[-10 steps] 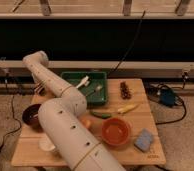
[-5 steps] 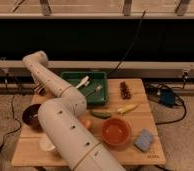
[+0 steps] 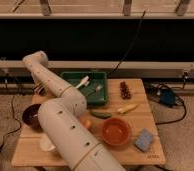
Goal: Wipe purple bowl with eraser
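The purple bowl (image 3: 29, 114) sits at the table's 9 o'clock edge. It is round, glossy and dark maroon, and the arm covers its right side. No writing can be read on anything here; a small dark mark at the table's 5 o'clock corner is too small to read.

From the bowl's 12 o'clock, a little apart, the gripper (image 3: 38, 89) shows as a small dark and pale form hanging below the arm's bent joint. It is near the table's far-left corner and mostly hidden by the arm. It is partly open; I cannot tell whether it is grasping anything.

The arm (image 3: 65, 125) is made of smooth cream cylinders dotted with small holes and crosses the table's left half. At 5 o'clock from the bowl a pale rounded dish (image 3: 45, 145) peeks out beside the arm.

At 2 o'clock from the bowl lies a rectangular green tray (image 3: 101, 76) holding a white utensil (image 3: 83, 82) and a pale fork-like piece (image 3: 94, 90). Towards 3 o'clock are a rounded orange thing (image 3: 86, 122), a long green vegetable shape (image 3: 101, 114) and a tapered yellow one (image 3: 126, 108). Beyond them, near the far edge, is a knobbly dark red cluster (image 3: 124, 90).

The glossy orange bowl (image 3: 116, 131) stands at 4 o'clock from the purple one, with a soft light blue square sponge (image 3: 144, 140) just to its right.

The table (image 3: 140, 120) is of pale wooden planks.
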### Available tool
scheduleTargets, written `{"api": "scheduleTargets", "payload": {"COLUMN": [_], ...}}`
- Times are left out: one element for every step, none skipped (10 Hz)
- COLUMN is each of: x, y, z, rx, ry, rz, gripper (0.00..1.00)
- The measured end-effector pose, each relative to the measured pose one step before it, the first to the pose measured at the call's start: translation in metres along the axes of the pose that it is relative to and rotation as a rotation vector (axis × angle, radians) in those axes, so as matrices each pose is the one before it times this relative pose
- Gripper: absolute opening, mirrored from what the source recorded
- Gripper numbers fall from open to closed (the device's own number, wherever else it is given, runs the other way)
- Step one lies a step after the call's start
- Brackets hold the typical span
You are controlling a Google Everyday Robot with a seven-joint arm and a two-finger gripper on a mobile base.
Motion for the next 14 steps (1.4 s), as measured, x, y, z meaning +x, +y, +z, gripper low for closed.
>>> {"api": "scheduleTargets", "payload": {"x": [-0.00002, 0.00002, -0.00001, 0.00007, -0.00007, 0.00003, -0.00005, -0.00023, -0.00026, -0.00209, -0.00283, 0.00416, -0.00115, -0.00487], "y": [0.0001, -0.00005, 0.00001, 0.00003, -0.00005, 0.00004, -0.00003, -0.00052, -0.0061, -0.01095, -0.00935, -0.0009, -0.00154, -0.00173], "z": [0.00014, -0.00007, 0.00002, -0.00003, 0.0, 0.00002, 0.0, -0.00031, -0.00453, -0.00305, -0.00013, -0.00082, -0.00246, -0.00117], "rx": [-0.00029, 0.00015, -0.00001, 0.0, 0.00003, -0.00007, -0.00002, 0.00148, 0.01683, 0.03481, 0.04515, 0.0484, 0.01021, 0.00188], "ry": [-0.00002, 0.00004, -0.00003, 0.00007, -0.00006, 0.00002, 0.00008, 0.0, -0.00467, -0.01091, -0.01434, 0.00077, 0.01561, 0.00643], "rz": [-0.0001, 0.00009, -0.00001, 0.00008, -0.00009, 0.00004, -0.00021, -0.00381, -0.00924, -0.00605, -0.00112, 0.00042, -0.01063, -0.00954], "gripper": [0.65, 0.65, 0.65, 0.65, 0.65, 0.65, 0.65, 0.65, 0.65, 0.65, 0.65, 0.65, 0.65, 0.65]}}
